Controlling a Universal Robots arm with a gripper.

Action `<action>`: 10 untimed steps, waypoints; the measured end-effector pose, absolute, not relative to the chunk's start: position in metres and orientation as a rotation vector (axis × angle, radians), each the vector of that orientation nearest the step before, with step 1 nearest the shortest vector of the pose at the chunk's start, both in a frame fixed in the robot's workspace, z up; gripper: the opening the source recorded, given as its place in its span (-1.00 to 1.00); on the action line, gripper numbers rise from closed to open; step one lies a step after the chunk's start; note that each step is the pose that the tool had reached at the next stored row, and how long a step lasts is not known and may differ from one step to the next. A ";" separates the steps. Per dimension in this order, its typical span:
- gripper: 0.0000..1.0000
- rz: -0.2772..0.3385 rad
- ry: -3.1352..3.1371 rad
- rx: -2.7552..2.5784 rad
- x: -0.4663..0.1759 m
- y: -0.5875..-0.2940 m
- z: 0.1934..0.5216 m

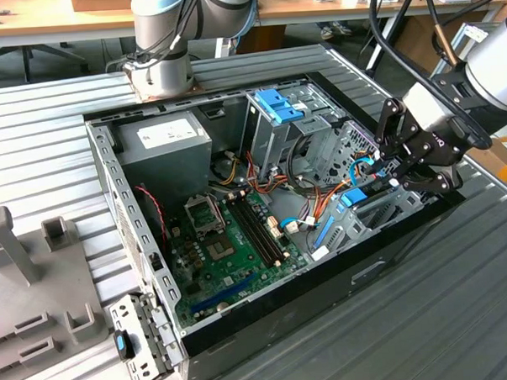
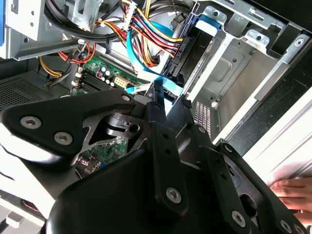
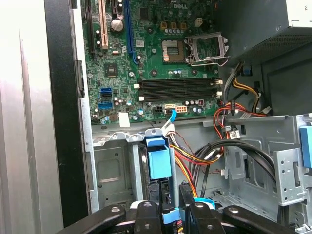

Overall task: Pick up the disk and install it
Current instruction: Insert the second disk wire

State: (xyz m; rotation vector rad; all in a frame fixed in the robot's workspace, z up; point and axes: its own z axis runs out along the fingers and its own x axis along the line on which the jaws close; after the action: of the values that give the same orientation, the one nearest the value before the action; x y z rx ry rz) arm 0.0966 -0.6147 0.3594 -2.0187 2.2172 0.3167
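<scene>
At three o'clock in the exterior view, over the open computer case [image 1: 137, 212]: one claw [image 1: 397, 171], black, with bolted linkage arms.

- Claw state: narrow. In the first wrist view its fingers [image 3: 146, 217] straddle the disk [image 3: 159, 165] and appear not yet closed on it, though the gap itself is partly hidden.
- The disk: stands on edge, partway into the drive bay [image 3: 112, 168]. A dark slab with a smooth light-blue plastic rail along its edge.
- Drive bay: folded sheet steel, dull grey, stamped with slots and holes.
- Cable bundle [image 3: 195, 161]: red, yellow, orange and black wires, thin and flexible, just beside the disk toward three o'clock in the first wrist view.
- Motherboard [image 3: 161, 58]: green, flat, studded with sockets and long dark memory slots; at twelve o'clock of the bay in that view.
- Surface [image 1: 49, 140]: ribbed grey metal.
- A person's hand [image 2: 292, 191]: rests at the case's outer edge.

Handling note, as judgement: the step is seating the disk. Keep it square to the bay walls so both rails track evenly, press straight along the slot, and keep the loose wires out from under it.
</scene>
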 end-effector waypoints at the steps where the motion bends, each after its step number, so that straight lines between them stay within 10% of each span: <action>1: -0.40 0.317 2.217 -2.019 0.097 -0.615 0.359; 9: -0.42 0.317 2.217 -2.019 0.097 -0.615 0.359; 10: -0.69 0.317 2.217 -2.019 0.097 -0.615 0.359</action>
State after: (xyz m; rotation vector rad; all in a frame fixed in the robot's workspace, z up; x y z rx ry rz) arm 0.0966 -0.6147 0.3590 -2.0188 2.2172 0.3167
